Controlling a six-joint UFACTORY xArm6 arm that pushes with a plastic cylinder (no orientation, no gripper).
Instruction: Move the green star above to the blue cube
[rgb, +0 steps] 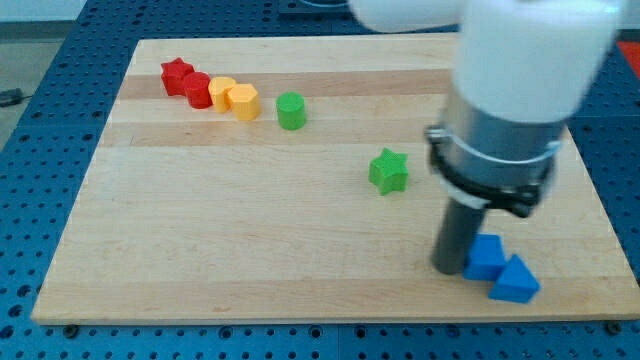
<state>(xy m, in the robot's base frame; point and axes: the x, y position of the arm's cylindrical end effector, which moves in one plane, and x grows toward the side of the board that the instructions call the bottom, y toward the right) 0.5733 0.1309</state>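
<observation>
Your arm's dark rod stands on the wooden tabletop (250, 250), my tip (447, 270) planted right beside the blue cube (485, 257), on the cube's left as the view runs. There is no hand on this rig, so no opening or hold to report: only the rod's end, which appears to touch or nearly touch the cube.

The green star (389, 171) lies up-board and to the left of the blue cube, apart from it and clear of the tip. A second blue block (515, 281), wedge-like, sits against the cube's lower right.

Far from the blue cube, toward the view's top left, sit a red star (176, 75), a red block (197, 90), two yellow blocks (234, 98) and a green cylinder (291, 110).

By the look of it, the push on the star is not under way. You will likely need to bring the tip round to the star's left side and nudge it rightward, until it sits directly above the blue cube without knocking it.
</observation>
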